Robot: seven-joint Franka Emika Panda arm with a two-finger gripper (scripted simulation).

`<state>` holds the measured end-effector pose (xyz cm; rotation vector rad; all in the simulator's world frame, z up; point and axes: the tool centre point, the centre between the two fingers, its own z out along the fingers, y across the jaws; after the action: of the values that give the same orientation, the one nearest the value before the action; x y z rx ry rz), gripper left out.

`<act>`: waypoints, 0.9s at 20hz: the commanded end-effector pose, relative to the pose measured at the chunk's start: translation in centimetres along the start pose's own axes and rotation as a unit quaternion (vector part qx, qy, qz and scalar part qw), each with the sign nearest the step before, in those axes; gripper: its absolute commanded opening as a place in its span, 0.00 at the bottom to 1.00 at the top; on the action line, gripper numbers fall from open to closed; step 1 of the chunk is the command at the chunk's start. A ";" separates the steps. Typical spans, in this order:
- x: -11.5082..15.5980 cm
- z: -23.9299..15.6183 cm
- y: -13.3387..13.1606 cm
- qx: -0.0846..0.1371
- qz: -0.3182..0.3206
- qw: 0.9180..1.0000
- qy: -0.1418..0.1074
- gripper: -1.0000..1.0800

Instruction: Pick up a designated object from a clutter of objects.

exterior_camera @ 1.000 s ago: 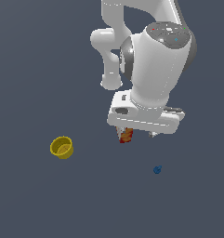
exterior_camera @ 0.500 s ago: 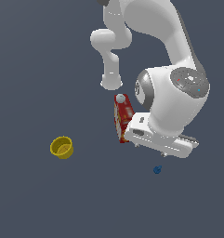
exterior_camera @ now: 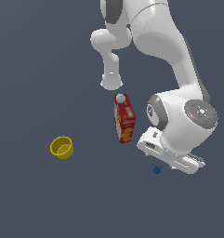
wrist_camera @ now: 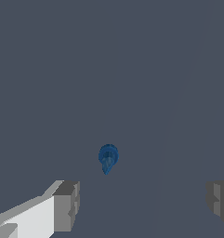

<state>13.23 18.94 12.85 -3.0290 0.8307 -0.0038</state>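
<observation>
Dark grey floor, tiny blue item (wrist_camera: 108,158) just ahead of wide-spread jaws, untouched

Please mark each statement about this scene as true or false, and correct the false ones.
1. The gripper is open, with nothing between its fingers. True.
2. The yellow cup lies on its side. False: it stands upright, its opening facing up.
3. The tiny blue item rests on the floor, not held. True.
4. The red cracker box touches the yellow cup. False: they stand well apart.
</observation>
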 end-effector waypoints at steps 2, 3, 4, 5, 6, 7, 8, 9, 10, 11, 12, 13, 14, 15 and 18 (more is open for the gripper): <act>-0.4 1.6 -1.1 0.000 0.021 1.000 0.000 0.96; -0.5 2.0 -1.4 0.000 0.026 1.000 0.000 0.96; -0.6 2.3 -1.6 0.000 0.030 1.000 -0.001 0.96; -0.6 2.6 -1.8 0.000 0.034 0.999 -0.001 0.96; -0.7 2.9 -2.0 -0.001 0.037 0.999 -0.001 0.96; -0.8 3.1 -2.1 -0.001 0.039 0.999 -0.001 0.96; -0.8 3.3 -2.2 -0.001 0.042 0.999 -0.001 0.96; -0.9 3.4 -2.3 -0.001 0.043 0.999 -0.001 0.96; -0.9 3.5 -2.4 -0.001 0.044 0.999 -0.001 0.96; -0.9 3.6 -2.4 -0.001 0.045 0.999 -0.001 0.96; -1.0 3.6 -2.4 -0.001 0.045 0.999 -0.001 0.96; -1.0 3.6 -2.4 -0.001 0.044 0.999 -0.001 0.96; -1.0 3.6 -2.4 -0.001 0.044 0.999 -0.001 0.96; -1.0 3.7 -2.4 -0.001 0.044 0.999 -0.001 0.96; -1.0 4.6 -2.4 -0.001 0.044 0.999 -0.001 0.96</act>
<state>13.66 21.47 8.73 -2.9900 0.9624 -0.0008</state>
